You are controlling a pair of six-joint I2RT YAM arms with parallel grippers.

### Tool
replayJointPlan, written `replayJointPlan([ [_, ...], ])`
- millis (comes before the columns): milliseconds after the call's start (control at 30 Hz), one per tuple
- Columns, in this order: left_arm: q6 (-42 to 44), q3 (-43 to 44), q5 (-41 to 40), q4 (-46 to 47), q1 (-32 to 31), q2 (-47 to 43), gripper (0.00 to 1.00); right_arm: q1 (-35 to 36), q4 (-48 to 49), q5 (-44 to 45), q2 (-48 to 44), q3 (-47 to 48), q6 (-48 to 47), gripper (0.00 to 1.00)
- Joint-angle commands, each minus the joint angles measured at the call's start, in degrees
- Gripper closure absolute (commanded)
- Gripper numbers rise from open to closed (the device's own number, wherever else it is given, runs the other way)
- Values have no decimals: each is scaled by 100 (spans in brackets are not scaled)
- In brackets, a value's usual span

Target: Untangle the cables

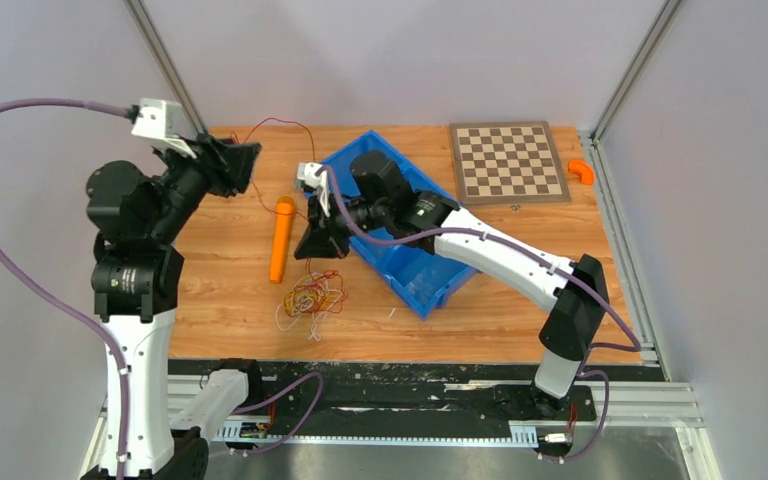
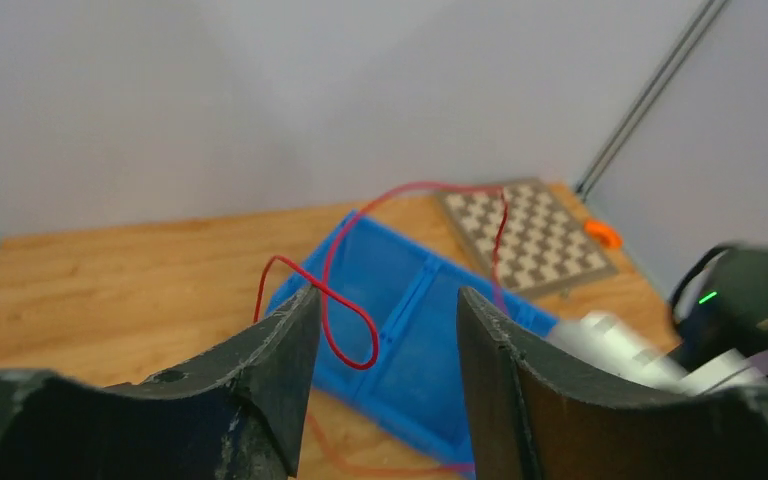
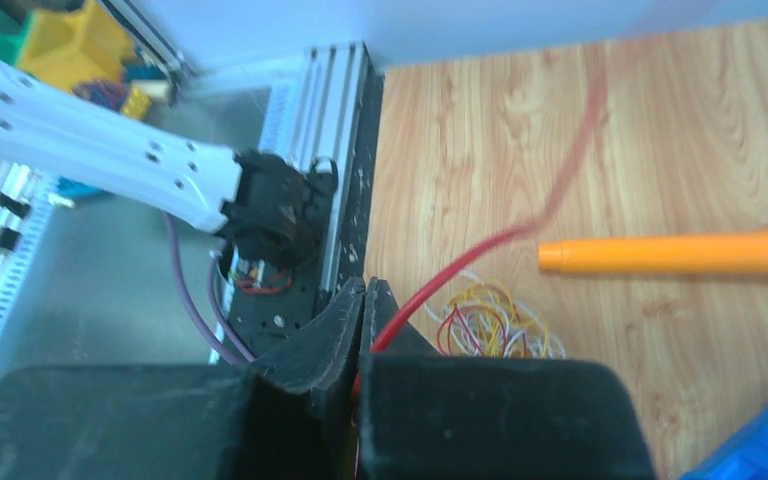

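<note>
Blue bin, open-topped with divided compartments, set askew about the middle of the wooden bench. Cables: loose tangle of yellow, red, orange and white loops, flat on the bench just left of the bin's near corner, clear of its wall. Red cable: one long strand drawn out of the heap, rising left of the bin, arcing beyond the bin's far-left corner and dropping back toward the left side. Right hand: raised off the bench just left of the bin, over the tangle, jaws pressed together on the red cable, which emerges from between the fingertips. Left hand: raised well left of the bin, jaws spread wide, facing the bin; a loop of the red cable crossing the gap beside one fingertip, contact with that finger not clear. Orange cylinder: lying on the bench left of the bin, lengthwise from far to near, beyond the tangle. Chessboard: flat on the bench beyond and right of the bin. Small orange piece: farther right of the bin, just beside the chessboard's right edge.
</note>
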Motion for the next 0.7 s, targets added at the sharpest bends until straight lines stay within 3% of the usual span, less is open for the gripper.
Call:
replayJointPlan([
  [0,619,-675,11,-609,27,-180,36,-339,531,-477,-272,627,835,100],
  [33,634,-883,89,-643,27,-222,35,-422,598,-567,-246,682,1027,100],
  [100,688,-1248,490,-586,148,-527,22,-568,799,-762,-238,703,1395,100],
  [133,768,-1413,694,-410,180,-638,11,-625,919,-793,-250,674,1552,100],
  [200,843,-1978,1248,90,224,-1086,2,-721,1107,-844,-252,656,1815,100],
  [433,1528,-3487,3414,741,234,-1950,0,-909,1509,-993,-269,751,2509,100],
  [533,1542,-4096,3419,1326,225,-2018,0,-901,1778,-1221,-241,814,2918,100],
  [667,1515,-4095,3480,1769,-34,-1496,0,-852,2021,-1364,-190,919,3204,100],
])
